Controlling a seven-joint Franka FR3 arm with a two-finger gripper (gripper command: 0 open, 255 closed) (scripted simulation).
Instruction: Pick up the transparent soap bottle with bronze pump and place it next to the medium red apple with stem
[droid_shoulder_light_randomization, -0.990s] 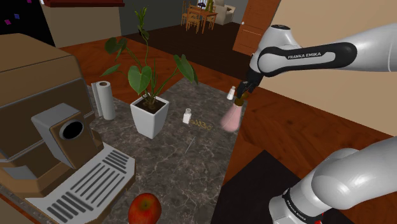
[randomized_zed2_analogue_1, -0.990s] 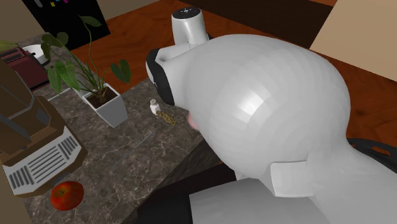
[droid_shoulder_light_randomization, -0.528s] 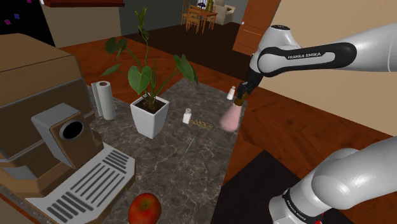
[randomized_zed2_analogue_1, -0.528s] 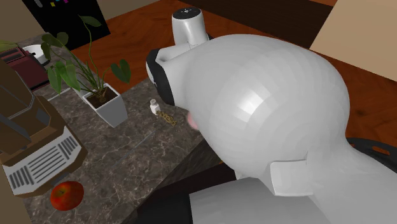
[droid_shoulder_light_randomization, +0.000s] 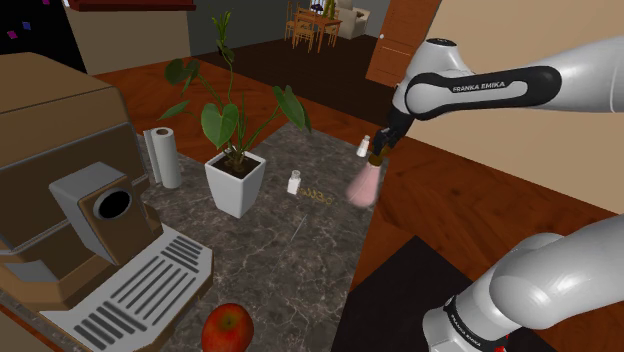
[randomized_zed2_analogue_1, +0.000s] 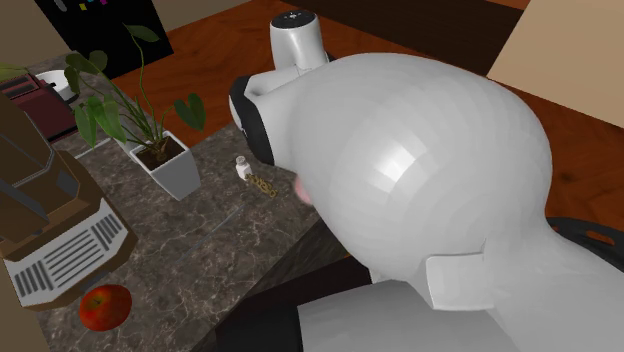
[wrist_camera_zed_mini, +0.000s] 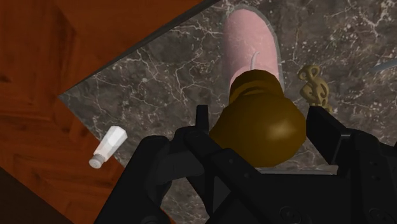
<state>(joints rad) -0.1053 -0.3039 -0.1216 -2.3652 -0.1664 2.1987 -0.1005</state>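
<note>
We've got the claw (wrist_camera_zed_mini: 259, 130) clamped on the bronze pump (wrist_camera_zed_mini: 262, 121) of the soap bottle (wrist_camera_zed_mini: 250, 44). Both black fingers (wrist_camera_zed_mini: 321, 133) press on the sides of the pump head. The bottle body reads translucent pink.

In the shoulder view the bottle hangs below the claw (droid_shoulder_light_randomization: 383, 150), tilted, with its base toward 7 o'clock. It sits over the dark marble table (droid_shoulder_light_randomization: 270, 255), right at the edge that meets the wood floor (droid_shoulder_light_randomization: 480, 200). We can't tell whether the base touches the table.

Close by, shoulder view:
- A white shaker (droid_shoulder_light_randomization: 364, 146) stands just beside the claw, at its 9 o'clock.
- A gold dollar-sign trinket (droid_shoulder_light_randomization: 318, 196) lies at the bottle's 9 o'clock.
- A second white shaker (droid_shoulder_light_randomization: 294, 182) is past the trinket, right beside it.
- A leafy plant (droid_shoulder_light_randomization: 225, 110) in a white pot (droid_shoulder_light_randomization: 237, 185) is further along 9 o'clock.
- A paper towel roll (droid_shoulder_light_randomization: 163, 158) stands at the pot's 10 o'clock.

The red apple (droid_shoulder_light_randomization: 227, 328) is well apart from the bottle, between its 7 and 8 o'clock, on the table. A brown and grey machine (droid_shoulder_light_randomization: 75, 215) is at the apple's 10 o'clock. The black stand (droid_shoulder_light_randomization: 395, 300) is at the bottle's 6 o'clock.

In the second exterior view the white arm (randomized_zed2_analogue_1: 420, 180) blocks much of the scene. There the apple (randomized_zed2_analogue_1: 105, 306) is at the pot's (randomized_zed2_analogue_1: 175, 175) 7 o'clock.
</note>
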